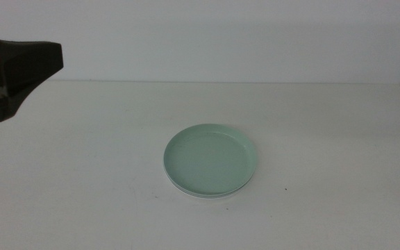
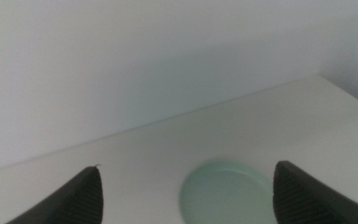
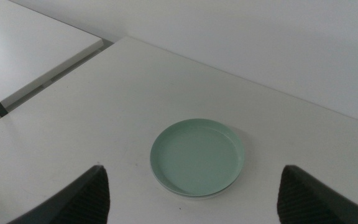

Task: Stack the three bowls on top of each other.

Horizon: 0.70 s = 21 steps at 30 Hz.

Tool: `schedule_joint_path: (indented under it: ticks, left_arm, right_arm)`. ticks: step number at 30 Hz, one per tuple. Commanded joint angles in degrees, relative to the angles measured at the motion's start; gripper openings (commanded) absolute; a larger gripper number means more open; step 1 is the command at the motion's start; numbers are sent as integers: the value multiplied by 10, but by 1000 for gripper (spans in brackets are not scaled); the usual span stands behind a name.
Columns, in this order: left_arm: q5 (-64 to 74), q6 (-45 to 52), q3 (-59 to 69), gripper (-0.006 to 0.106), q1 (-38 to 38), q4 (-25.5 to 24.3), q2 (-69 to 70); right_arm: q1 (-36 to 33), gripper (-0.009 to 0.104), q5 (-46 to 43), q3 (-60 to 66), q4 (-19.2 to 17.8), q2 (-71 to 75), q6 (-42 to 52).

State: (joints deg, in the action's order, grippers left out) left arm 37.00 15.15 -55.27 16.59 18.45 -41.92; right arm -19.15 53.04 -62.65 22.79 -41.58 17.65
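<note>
The matte mint green bowl point(image 1: 211, 159) topped the stack mid-table; left gripper point(image 2: 188, 193) and right gripper point(image 3: 194, 193) hung with jaws apart, left arm at 10 o'clock

The middle view looked forward and down over the white table point(image 1: 82, 173) from the front, taking in its far edge and the pale wall behind. The left wrist camera sat high, looking shallowly across the table toward the wall, with the left claw point(image 2: 188, 199) framing the bottom. The right wrist camera sat about as high and farther back — it looked down shallowly between the right claw point(image 3: 194, 196) tips. All three views shared one spot — the mint green bowl point(image 1: 211, 159) near the table's middle.
</note>
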Motion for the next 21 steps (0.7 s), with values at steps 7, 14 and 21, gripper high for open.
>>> schedule_joint_path:
  ticks: [7, 14, 21]
  left_arm:
    - [-160, -2, 83, 94, -101, -55, 64]
    - [-119, -7, 104, 94, -184, -97, 75]
    - [-120, -4, 104, 94, -185, -103, 75]
  right_arm:
    - [3, 84, -3, 2, 3, 1, 2]
    - [3, 84, -3, 2, 3, 1, 2]
    - [3, 84, -3, 2, 3, 1, 2]
